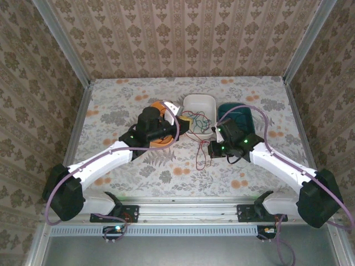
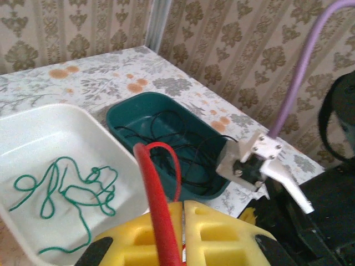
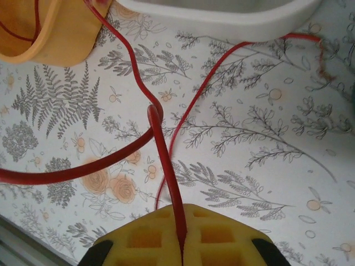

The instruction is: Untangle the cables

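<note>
Clamping down on the red cable [image 3: 168, 166], the left gripper [image 2: 182, 209] and right gripper [image 3: 182, 215] are holding it beside the white tray [image 2: 33, 119]; pulling hard could drag the green cable [image 2: 105, 176] out.

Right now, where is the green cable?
The green cable lies in the white tray, mid-table from above, between the orange tray on the left and the teal tray on the right.

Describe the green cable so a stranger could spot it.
On the table, a white tray stands between an orange tray and a teal tray. The green cable lies loosely looped inside the white one. It alone is green: the teal tray holds a black cable, and the red cable trails over the table.
</note>
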`<state>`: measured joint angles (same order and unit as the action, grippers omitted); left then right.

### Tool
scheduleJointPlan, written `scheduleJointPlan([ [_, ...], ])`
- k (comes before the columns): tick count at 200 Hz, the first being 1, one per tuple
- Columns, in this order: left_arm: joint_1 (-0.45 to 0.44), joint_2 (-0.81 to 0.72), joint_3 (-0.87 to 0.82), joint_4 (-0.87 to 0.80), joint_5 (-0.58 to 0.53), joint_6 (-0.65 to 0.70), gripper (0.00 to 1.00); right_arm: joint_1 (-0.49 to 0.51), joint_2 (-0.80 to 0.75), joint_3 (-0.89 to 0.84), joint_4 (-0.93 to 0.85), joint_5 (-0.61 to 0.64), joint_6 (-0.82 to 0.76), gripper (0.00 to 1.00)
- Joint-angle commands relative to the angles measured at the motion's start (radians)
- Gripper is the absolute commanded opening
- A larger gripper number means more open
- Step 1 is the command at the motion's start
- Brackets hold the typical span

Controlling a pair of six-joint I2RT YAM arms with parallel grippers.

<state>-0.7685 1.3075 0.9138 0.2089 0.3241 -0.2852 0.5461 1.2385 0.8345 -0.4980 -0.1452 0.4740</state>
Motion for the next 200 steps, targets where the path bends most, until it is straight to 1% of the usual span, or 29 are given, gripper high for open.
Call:
scheduleJointPlan([
  [1, 0.015, -0.076, -0.010, -0.012, -0.090, 0.001, 0.00, -0.009, -0.040, 0.017, -0.027, 0.102, 0.017, 0.00],
  [15, 0.045, -0.125, -0.030, -0.002, -0.106, 0.002, 0.00, -0.025, -0.049, 0.007, -0.034, 0.136, 0.037, 0.00],
  [35, 0.111, -0.217, -0.061, 0.030, -0.102, -0.027, 0.00, -0.045, -0.039, -0.012, -0.065, 0.140, 0.063, 0.00],
  [69, 0.280, -0.379, -0.113, 0.080, -0.061, -0.121, 0.00, -0.078, -0.028, -0.026, -0.074, 0.160, 0.086, 0.00],
  [75, 0.305, -0.399, -0.115, 0.067, -0.063, -0.127, 0.00, -0.082, -0.026, -0.028, -0.073, 0.164, 0.090, 0.00],
  [78, 0.338, -0.407, -0.115, 0.059, -0.065, -0.129, 0.00, -0.084, -0.025, -0.029, -0.073, 0.165, 0.091, 0.00],
  [88, 0.388, -0.428, -0.104, 0.008, -0.089, -0.123, 0.00, -0.089, -0.022, -0.029, -0.072, 0.165, 0.094, 0.00],
  [110, 0.458, -0.431, -0.065, -0.119, -0.145, -0.097, 0.00, -0.090, -0.021, -0.029, -0.060, 0.148, 0.091, 0.00],
  [132, 0.466, -0.376, -0.027, -0.182, -0.141, -0.057, 0.00, -0.090, -0.033, -0.030, -0.044, 0.131, 0.091, 0.00],
  [166, 0.460, -0.271, -0.022, -0.153, -0.145, -0.031, 0.00, -0.090, -0.050, -0.031, -0.012, 0.107, 0.091, 0.00],
  [200, 0.420, -0.134, 0.004, -0.161, -0.163, 0.016, 0.00, -0.090, -0.066, -0.035, -0.016, 0.101, 0.088, 0.00],
])
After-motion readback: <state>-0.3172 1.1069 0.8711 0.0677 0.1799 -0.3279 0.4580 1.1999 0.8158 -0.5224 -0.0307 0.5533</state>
